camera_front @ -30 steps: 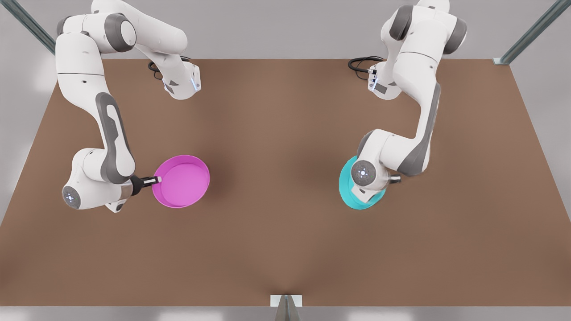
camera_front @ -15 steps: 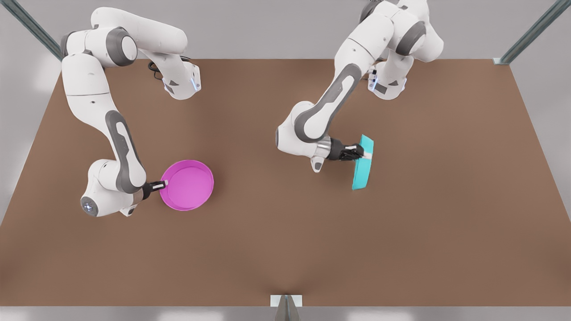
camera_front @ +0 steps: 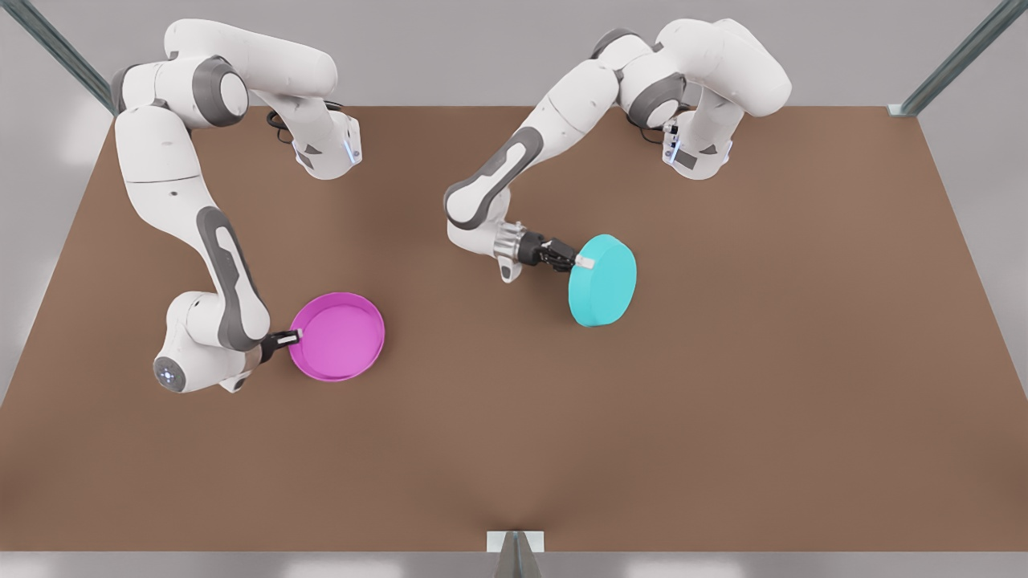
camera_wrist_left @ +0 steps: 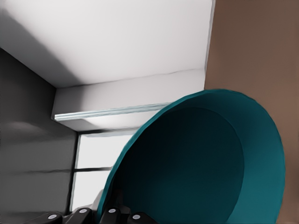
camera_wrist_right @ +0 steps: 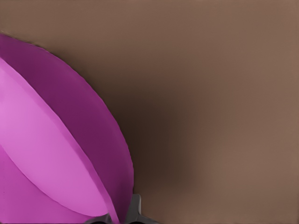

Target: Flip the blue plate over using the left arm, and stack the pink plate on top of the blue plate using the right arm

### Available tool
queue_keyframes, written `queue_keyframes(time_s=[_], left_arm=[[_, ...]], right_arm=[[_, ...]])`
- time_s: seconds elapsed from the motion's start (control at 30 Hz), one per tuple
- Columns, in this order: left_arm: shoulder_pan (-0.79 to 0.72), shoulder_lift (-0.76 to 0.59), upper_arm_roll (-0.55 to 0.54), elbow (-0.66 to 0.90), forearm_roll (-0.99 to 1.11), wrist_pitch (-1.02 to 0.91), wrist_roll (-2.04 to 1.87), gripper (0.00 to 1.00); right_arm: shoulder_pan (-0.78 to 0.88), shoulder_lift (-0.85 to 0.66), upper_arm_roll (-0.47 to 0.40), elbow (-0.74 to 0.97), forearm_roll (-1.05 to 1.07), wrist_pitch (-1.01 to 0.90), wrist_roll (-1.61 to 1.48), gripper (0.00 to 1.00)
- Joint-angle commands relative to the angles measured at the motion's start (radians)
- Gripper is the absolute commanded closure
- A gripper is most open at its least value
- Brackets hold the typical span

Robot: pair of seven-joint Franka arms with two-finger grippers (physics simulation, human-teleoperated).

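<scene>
Held nearest, just above the brown table [camera_front: 514, 449], the pink plate [camera_front: 337, 335] faces open side up, round and shallow with a low upright rim, smooth and glossy. The right gripper [camera_front: 287, 337] has its fingers clenched on the rim at the side toward the front view's left; in the right wrist view the rim of the pink plate [camera_wrist_right: 56, 154] runs in between the finger ends, with the matte tabletop [camera_wrist_right: 215, 116] beyond. The right arm [camera_front: 185, 241] is white with grey joint sections and bends down to it from the far edge.

Farther back and toward the front view's right, the blue plate [camera_front: 603, 280] is turned bottom side up, its flat underside showing as a plain turquoise disc, tilted and seemingly lifted off the table. The left gripper [camera_front: 580, 261] is grasping its rim on the side toward the front view's left. From the left wrist view the hollow inside of the blue plate [camera_wrist_left: 201, 168] appears dark and smooth.

The left arm [camera_front: 562, 120] reaches in from the far edge. Pale grey walls [camera_front: 482, 48] stand behind, with metal frame rails [camera_front: 956, 60] at the corners.
</scene>
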Motion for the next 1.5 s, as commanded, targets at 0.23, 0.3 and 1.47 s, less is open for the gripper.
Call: queue_keyframes(time_s=[0.23, 0.3, 1.47], left_arm=[[0.000, 0.029, -0.002, 0.041, -0.051, 0.003, -0.002, 0.00], [-0.002, 0.035, -0.004, 0.043, -0.058, 0.003, -0.004, 0.00], [1.118, -0.893, -0.018, -0.169, -1.123, 0.497, 0.745, 0.00]], right_arm=[[0.001, 0.002, 0.002, -0.002, -0.006, 0.000, 0.002, 0.79], [0.001, 0.006, 0.002, -0.002, -0.006, 0.009, 0.002, 0.79], [0.001, -0.072, 0.270, 0.018, 0.084, -0.015, 0.171, 0.79]])
